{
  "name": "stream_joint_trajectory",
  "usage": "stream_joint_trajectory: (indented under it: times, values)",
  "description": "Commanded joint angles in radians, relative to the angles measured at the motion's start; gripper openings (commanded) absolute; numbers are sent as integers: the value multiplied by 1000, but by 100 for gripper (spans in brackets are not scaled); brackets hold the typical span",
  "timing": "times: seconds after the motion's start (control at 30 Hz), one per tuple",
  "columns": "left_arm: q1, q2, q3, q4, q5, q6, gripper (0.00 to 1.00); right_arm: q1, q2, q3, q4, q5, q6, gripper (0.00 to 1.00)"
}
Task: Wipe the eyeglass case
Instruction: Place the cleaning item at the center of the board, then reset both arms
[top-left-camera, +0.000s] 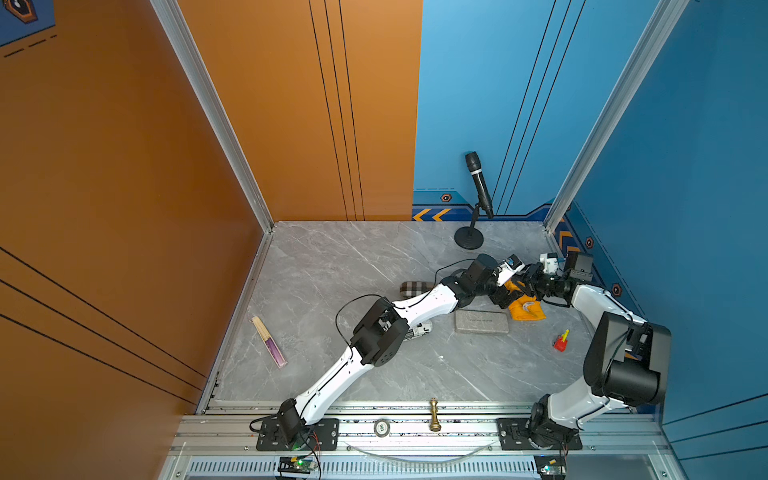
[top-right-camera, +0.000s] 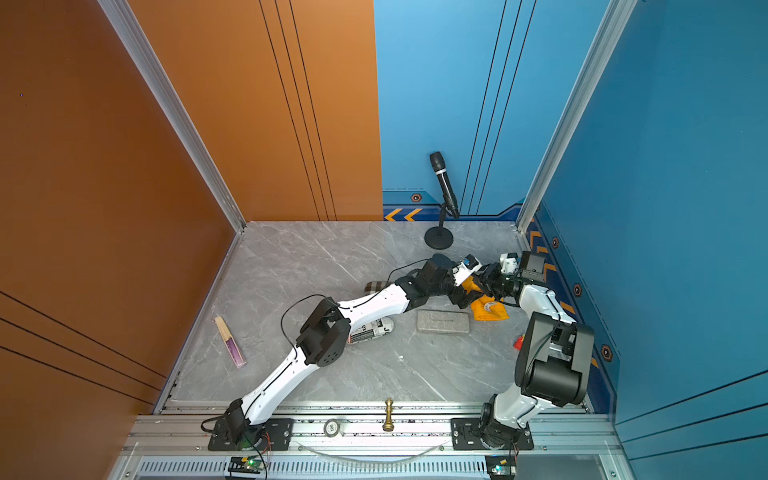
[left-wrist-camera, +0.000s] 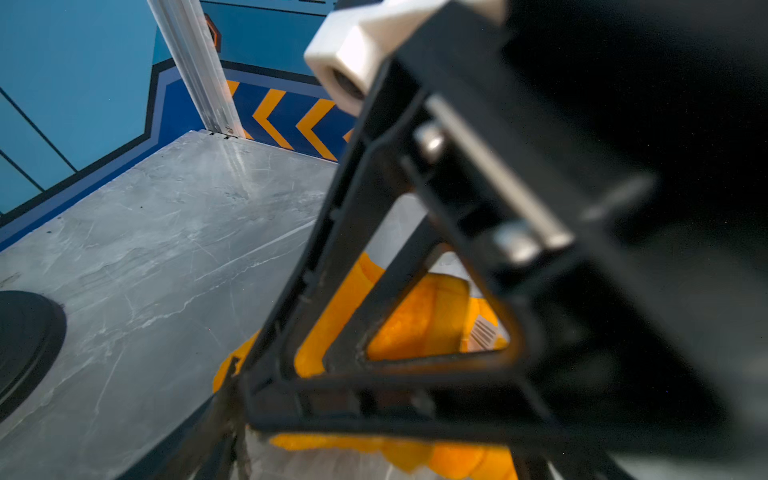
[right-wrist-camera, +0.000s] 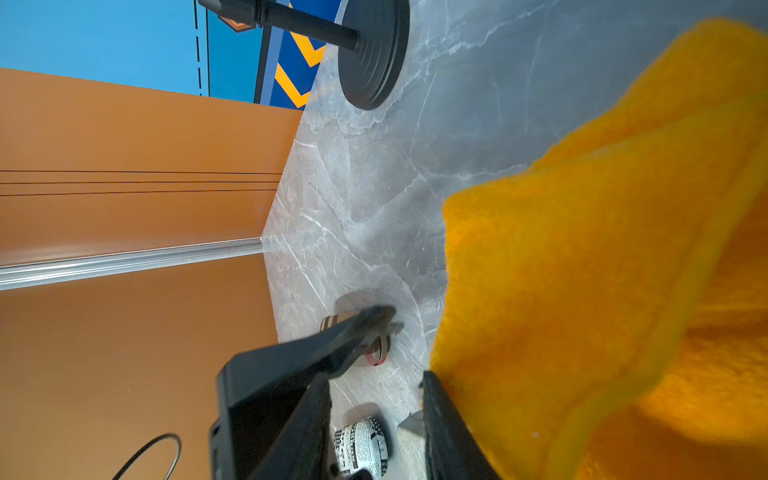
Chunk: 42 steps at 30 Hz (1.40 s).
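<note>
Looking down in both top views, can see the grey eyeglass case (top-left-camera: 482, 322) (top-right-camera: 443, 321) lying flat and closed near the middle of the marble table (top-left-camera: 332, 266), apart from both grippers. Just beside its far right corner, can see a yellow cloth (top-left-camera: 527, 311), partly down on the table and partly lifted up. Right over that cloth, can find the left gripper (top-left-camera: 504, 296) and the right gripper (top-left-camera: 531, 286) close together, nose to nose, with a bit of yellow showing between them. Cannot tell from up here how either pair of jaws stands. Farther back, can spot a black microphone (top-left-camera: 480, 185) on a round stand, and half under the left arm (top-left-camera: 419, 305) a roll (top-right-camera: 372, 328) with newspaper print. Moving to the left wrist view, mostly see a big blurry black frame (left-wrist-camera: 332, 232) very near the lens, with the yellow cloth (left-wrist-camera: 419, 324) behind and below it. Cannot tell here if the left jaws are spread or pinching anything. Moving to the right wrist view, see the black fingers (right-wrist-camera: 286, 374) of the right gripper spread apart, with the table and the newspaper print showing in the gap. Can see the yellow cloth (right-wrist-camera: 602, 270) big and fuzzy on one side, hanging over the finger there, and cannot tell if any of it is caught
</note>
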Motion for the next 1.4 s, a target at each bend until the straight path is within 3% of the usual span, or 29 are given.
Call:
stream_joint_trajectory:
  times: [0.0, 0.1, 0.13, 0.23, 0.33, 0.5, 0.53, 0.63, 0.73, 0.97, 1.13, 1.2, 1.37]
  values:
    - [-1, 33, 30, -25, -20, 51, 90, 17, 23, 24, 21, -34, 30, 38]
    - [-1, 30, 4, -22, -31, 40, 88, 17, 32, 20, 46, -43, 49, 38]
    - [-1, 31, 9, -29, -37, 38, 80, 20, 34, 17, 59, -48, 59, 38]
    - [-1, 47, 35, -23, -44, 32, 73, 23, 36, 14, 68, -52, 66, 37]
    - [-5, 42, 41, -46, -49, 44, 71, 21, 29, 15, 71, -51, 66, 37]
    - [-3, -37, -53, -52, -45, 43, 85, 15, 10, 17, 122, -36, 94, 40]
    - [-1, -73, -106, -21, -38, 35, 92, 14, 7, 14, 148, -37, 111, 41]
    - [17, -193, -270, 96, -15, -22, 99, 11, 1, 34, 150, -25, 113, 46]
    - [48, -292, -392, 200, 43, -106, 98, 12, -3, 74, 95, -7, 68, 49]
    - [132, -512, -571, 231, 107, -301, 98, 40, -58, 178, -106, 125, -105, 61]
    - [207, -678, -610, -117, -44, -344, 98, 102, -143, 211, -181, 272, -221, 82]
    - [243, -774, -696, -188, -135, -311, 98, 132, -178, 218, -208, 347, -264, 99]
    - [394, -1046, -961, -242, -356, -274, 98, 240, -404, 60, -47, 675, -425, 99]
